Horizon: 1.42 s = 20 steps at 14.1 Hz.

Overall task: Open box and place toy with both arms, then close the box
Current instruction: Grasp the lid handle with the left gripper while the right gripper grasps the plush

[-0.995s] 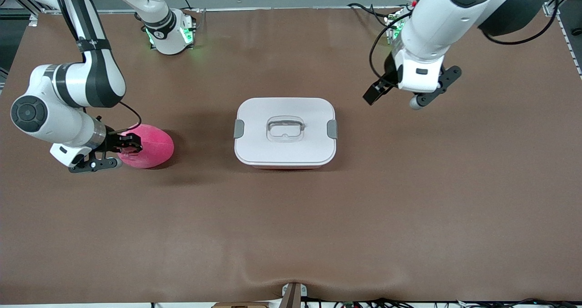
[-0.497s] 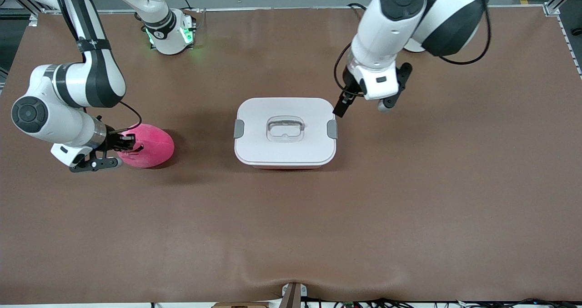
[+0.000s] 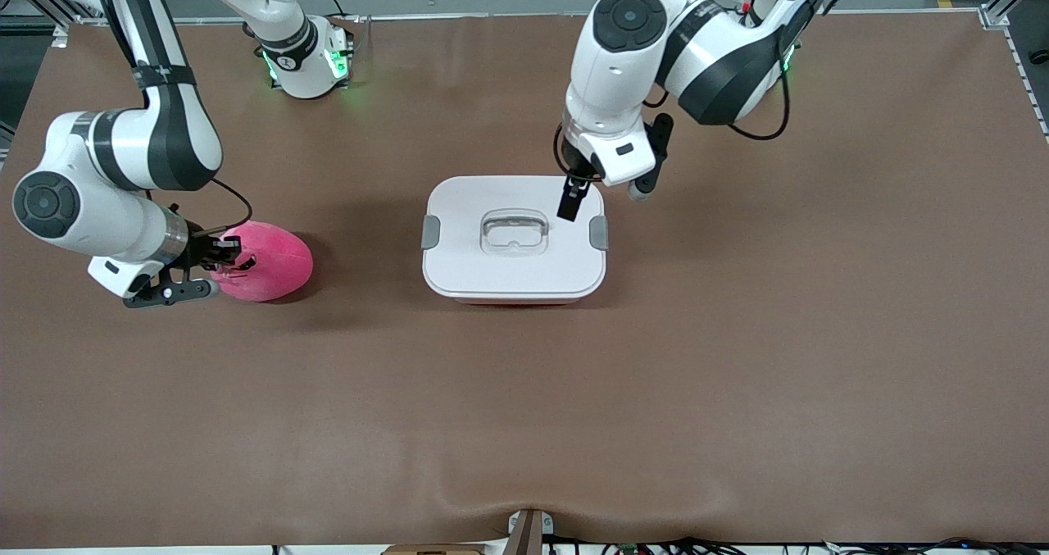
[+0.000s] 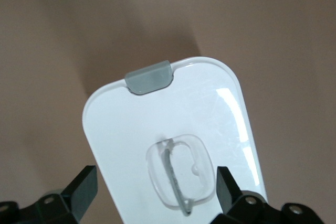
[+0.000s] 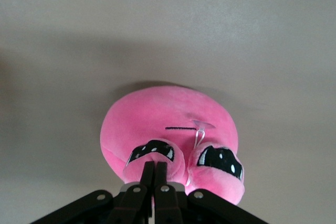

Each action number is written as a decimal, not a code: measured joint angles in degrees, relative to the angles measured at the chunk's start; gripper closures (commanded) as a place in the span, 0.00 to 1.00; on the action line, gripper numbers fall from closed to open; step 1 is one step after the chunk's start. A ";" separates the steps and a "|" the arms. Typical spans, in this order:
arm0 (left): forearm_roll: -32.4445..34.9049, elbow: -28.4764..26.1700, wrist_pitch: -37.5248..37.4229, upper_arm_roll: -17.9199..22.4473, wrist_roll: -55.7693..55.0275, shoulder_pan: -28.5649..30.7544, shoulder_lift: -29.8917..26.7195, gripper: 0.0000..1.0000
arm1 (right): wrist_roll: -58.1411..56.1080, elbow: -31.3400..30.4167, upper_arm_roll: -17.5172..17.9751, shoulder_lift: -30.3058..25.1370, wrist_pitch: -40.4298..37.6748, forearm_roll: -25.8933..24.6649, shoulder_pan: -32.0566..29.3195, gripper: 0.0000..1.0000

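The box sits mid-table with its white lid on, grey clips at both ends and a clear recessed handle. My left gripper hangs open over the lid's edge toward the left arm's end of the table. In the left wrist view its fingertips stand wide apart on either side of the handle, above the lid. The pink toy lies on the table toward the right arm's end. My right gripper is shut on a plush fold by the toy's eye marks, as the right gripper shows in its wrist view.
A brown mat covers the table. The right arm's base stands at the table's edge farthest from the front camera. A small mount sits at the nearest edge.
The left arm has swung in from its end of the table to over the box lid, still open. The right gripper has closed on the toy.
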 measured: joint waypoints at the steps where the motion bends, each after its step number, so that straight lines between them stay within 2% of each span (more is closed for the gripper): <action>1: 0.79 0.47 0.70 0.00 -2.65 -0.56 0.92 0.00 | -0.07 0.99 0.00 -0.29 -1.53 0.00 0.00 1.00; 6: 4.77 1.16 3.15 0.01 -16.25 -4.19 4.39 0.00 | -0.17 10.39 0.09 -0.85 -12.41 0.02 0.08 1.00; 14: 12.33 1.38 6.09 0.03 -31.17 -7.45 8.18 0.02 | -1.58 16.14 0.26 -0.96 -19.11 1.66 0.18 1.00; 17: 15.62 1.45 6.68 0.04 -33.51 -8.55 9.59 0.03 | -1.74 19.81 0.37 -1.03 -23.54 1.66 0.88 1.00; 20: 18.65 1.51 6.79 0.06 -34.42 -9.88 10.15 0.04 | -2.08 21.43 0.39 -1.05 -24.58 1.66 1.10 1.00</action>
